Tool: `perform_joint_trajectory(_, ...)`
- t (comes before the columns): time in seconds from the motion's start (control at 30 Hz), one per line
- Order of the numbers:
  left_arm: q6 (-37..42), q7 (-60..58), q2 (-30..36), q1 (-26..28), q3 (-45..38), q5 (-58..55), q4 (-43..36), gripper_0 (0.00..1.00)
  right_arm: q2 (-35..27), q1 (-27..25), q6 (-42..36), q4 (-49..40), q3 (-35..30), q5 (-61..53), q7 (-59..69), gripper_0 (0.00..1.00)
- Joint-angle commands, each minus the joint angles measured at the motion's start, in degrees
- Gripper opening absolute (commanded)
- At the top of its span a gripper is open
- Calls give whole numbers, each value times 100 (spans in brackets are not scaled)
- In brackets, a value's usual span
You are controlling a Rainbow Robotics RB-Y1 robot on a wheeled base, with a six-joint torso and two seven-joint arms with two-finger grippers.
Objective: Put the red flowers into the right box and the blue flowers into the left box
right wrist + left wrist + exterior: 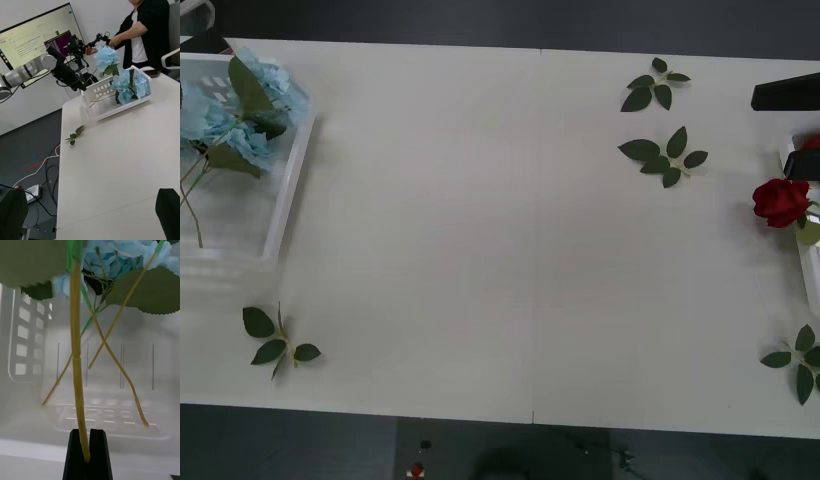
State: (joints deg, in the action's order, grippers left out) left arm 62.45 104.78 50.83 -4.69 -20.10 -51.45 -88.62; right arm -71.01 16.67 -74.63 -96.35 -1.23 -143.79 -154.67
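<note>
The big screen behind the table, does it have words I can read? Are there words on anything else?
Screen on the wall: it has lines of text, but all too small and blurred to read.
Left box, table, blue flowers and red flower: no words, labels or numbers on them.

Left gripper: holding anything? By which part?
Yes. The left gripper is shut on the lower end of a blue flower's stem, over the left box. The right gripper is open and holds nothing.
</note>
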Motion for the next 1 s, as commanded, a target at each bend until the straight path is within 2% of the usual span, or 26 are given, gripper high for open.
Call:
perform_joint_trajectory(0.03,-234,-353,102,-374,-29,127,275,0,-177,47,-17,-59,-26,-53,-33,100)
perform_joint_trajectory(0.2,-278,-344,102,-568,-29,223,495,0,-177,56,-17,-59,-26,-53,-33,100)
perform_joint_trajectory(0.3,-278,-344,102,-620,-29,276,504,4,-150,56,-34,-50,-26,-44,-33,100)
perform_joint_trajectory(0.33,-278,-344,102,-638,-29,285,495,24,-150,56,-52,-59,-26,-35,-33,100)
perform_joint_trajectory(0.37,-278,-353,102,-638,-29,285,504,34,-150,56,-52,-59,-26,-35,-33,100)
perform_joint_trajectory(0.43,-286,-353,102,-664,-29,276,495,67,-150,56,-52,-59,-26,-35,-33,100)
perform_joint_trajectory(0.53,-260,-318,102,-664,-37,162,504,84,-150,56,-52,-59,-26,-35,-33,100)
perform_joint_trajectory(0.67,425,-28,102,-673,-257,-515,381,87,-150,56,-52,-59,-26,-35,-33,100)
perform_joint_trajectory(0.77,900,491,102,-726,-407,-1754,319,87,-150,56,-52,-59,-26,-35,-33,100)
perform_joint_trajectory(1.0,777,1255,67,-937,24,-4198,310,88,-150,56,-52,-59,-26,-35,-33,100)
